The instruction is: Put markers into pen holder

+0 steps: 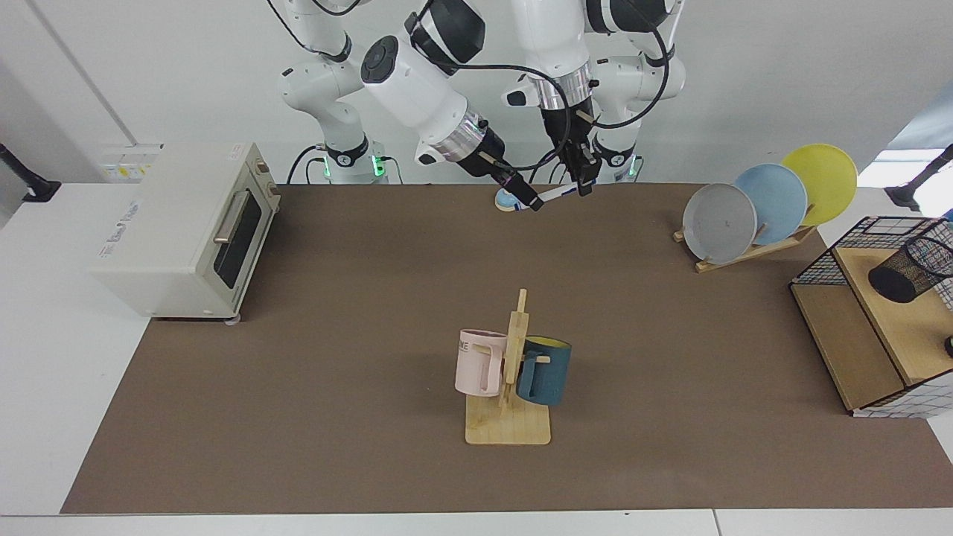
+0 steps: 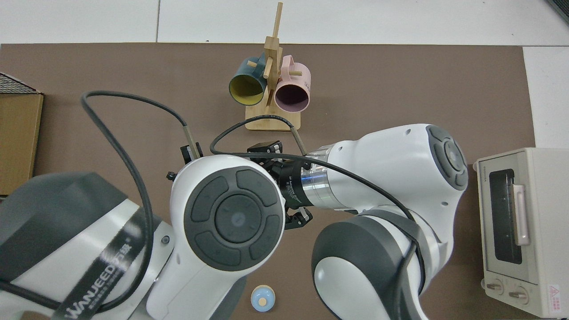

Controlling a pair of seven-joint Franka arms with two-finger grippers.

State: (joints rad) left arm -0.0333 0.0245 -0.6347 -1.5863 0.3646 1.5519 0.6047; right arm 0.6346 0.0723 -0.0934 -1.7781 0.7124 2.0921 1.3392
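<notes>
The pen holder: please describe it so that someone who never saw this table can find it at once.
In the facing view, look at the far right edge, where a large wire-grid basket encloses a wooden shelf. On that shelf, upright, is the pen holder. It is a small black mesh cylinder, round, unlike the rectangular basket around it.
</notes>
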